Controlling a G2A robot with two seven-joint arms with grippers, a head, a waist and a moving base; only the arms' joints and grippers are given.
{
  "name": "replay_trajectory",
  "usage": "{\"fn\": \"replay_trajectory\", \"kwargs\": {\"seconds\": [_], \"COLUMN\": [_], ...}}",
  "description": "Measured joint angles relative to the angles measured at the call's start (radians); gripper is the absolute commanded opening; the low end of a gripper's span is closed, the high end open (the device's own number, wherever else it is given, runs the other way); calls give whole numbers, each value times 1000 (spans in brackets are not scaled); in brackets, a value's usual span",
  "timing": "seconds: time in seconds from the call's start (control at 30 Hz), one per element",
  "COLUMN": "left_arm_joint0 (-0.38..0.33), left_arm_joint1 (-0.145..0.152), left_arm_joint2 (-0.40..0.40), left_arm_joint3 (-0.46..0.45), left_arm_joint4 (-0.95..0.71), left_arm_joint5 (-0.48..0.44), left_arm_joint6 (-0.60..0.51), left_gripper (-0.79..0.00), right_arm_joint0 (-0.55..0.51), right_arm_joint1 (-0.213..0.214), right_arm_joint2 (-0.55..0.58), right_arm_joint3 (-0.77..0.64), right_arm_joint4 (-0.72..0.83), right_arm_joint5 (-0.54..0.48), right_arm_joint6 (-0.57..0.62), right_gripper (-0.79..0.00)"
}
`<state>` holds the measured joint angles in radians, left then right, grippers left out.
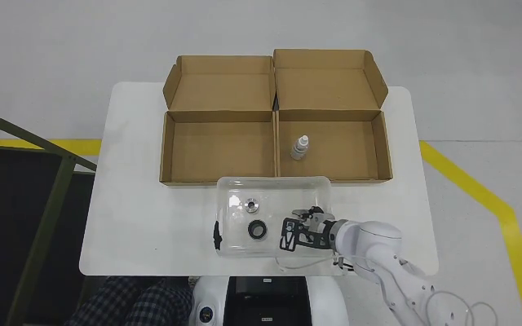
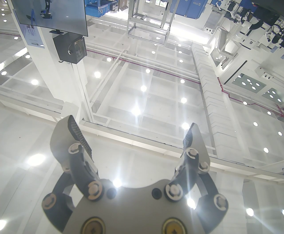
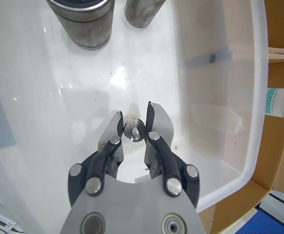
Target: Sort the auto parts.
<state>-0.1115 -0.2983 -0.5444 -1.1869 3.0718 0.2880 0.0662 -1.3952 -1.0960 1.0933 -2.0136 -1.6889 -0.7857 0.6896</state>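
- Right claw (image 3: pixel 135 112) is sitting inside the bin (image 3: pixel 221 88) at its right end, jaws nearly closed and pinching a small metal stud (image 3: pixel 133 132) between the pads.
- The stud is sitting low, near the bin floor; I cannot tell whether it is lifted clear yet.
- Left claw (image 2: pixel 131 123) is pointing up, away from the bin, jaws wide apart and holding nothing.
- Step in hand, as I judge it: picking the stud out of the bin.
- A sleeve (image 3: pixel 84 22) and a cylinder (image 3: pixel 142 13) are waiting at the bin's left end.
- Next move is calling for a straight lift over the bin wall, then a carry to one of the boxes (image 1: pixel 218 151) behind the bin.
- A bottle (image 1: pixel 300 147) is standing in the right one.
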Motion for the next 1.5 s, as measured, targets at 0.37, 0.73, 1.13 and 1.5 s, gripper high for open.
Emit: {"fn": "replay_trajectory", "kwargs": {"seconds": [0.37,0.73,1.13,1.5], "left_arm_joint0": [0,0,0,0], "left_arm_joint1": [0,0,0,0], "left_arm_joint2": [0,0,0,0], "left_arm_joint3": [0,0,0,0], "left_arm_joint4": [0,0,0,0], "left_arm_joint5": [0,0,0,0], "left_arm_joint6": [0,0,0,0], "left_gripper": [0,0,0,0], "right_arm_joint0": [-15,-12,-31,-14], "right_arm_joint1": [6,10,14,8], "right_arm_joint2": [30,148,277,303], "right_arm_joint3": [-61,-91,-164,-190], "right_arm_joint4": [63,251,470,616], "right_arm_joint5": [-3,69,136,199], "right_arm_joint6": [-79,-312,-479,-564], "right_gripper": [-785,-785,-785,-785]}}
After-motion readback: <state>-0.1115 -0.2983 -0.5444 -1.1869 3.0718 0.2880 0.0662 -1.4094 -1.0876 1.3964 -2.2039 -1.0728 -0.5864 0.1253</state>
